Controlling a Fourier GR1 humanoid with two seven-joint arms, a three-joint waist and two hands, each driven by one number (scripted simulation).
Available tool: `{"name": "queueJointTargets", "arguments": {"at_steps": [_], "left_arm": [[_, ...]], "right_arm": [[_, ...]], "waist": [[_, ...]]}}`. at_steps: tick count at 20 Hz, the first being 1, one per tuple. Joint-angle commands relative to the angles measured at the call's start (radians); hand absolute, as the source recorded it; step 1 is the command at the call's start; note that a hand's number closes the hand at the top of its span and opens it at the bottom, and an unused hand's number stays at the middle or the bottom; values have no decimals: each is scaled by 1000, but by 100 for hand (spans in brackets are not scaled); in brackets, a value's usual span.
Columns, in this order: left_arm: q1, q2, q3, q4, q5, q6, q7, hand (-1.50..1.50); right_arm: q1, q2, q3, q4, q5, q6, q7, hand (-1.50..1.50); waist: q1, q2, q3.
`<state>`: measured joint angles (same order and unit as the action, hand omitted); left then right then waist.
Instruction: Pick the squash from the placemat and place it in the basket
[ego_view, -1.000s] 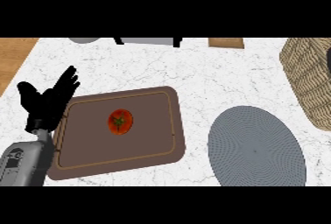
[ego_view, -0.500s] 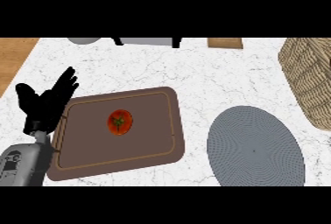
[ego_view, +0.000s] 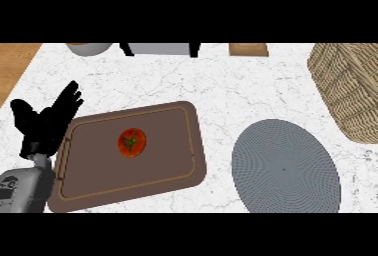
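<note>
Wicker basket (ego_view: 348, 90) is sitting far right; no squash on grey placemat (ego_view: 286, 169). Left robot hand (ego_view: 46, 124) is resting open, holding nothing; next, locating squash.

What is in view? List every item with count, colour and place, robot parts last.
squash: one, red-orange with a green stem, on the brown tray
tray: one, brown, rectangular, left of centre on the counter
placemat: one, grey, round, right of the tray
basket: one, tan wicker, right edge
counter: one, white marble, under everything
objects at the far edge: grey, dark and brown, cut off, cannot identify
left hand: one, black, open, fingers up, at the tray's left edge
right hand: not in view
</note>
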<state>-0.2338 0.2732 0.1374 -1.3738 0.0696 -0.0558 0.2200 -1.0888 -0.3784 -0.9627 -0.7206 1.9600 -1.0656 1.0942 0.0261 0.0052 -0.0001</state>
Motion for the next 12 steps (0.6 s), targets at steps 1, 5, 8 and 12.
{"name": "queueJointTargets", "arguments": {"at_steps": [1,5,8,12], "left_arm": [[0,17,27,18,-4,16,5,0],[52,14,37,15,-1,8,-39,0],[72,23,43,0,-7,19,-14,0],[61,6,27,-11,-9,24,3,0]], "right_arm": [[49,107,-14,-175,-3,-107,102,-150],[109,302,11,-371,-83,-44,68,-150],[215,371,68,-501,-162,77,14,-150],[304,376,212,-639,-257,169,44,-150]], "waist": [[-45,-18,-2],[-59,-27,-2],[-79,-37,-2],[-72,-38,-2]]}}
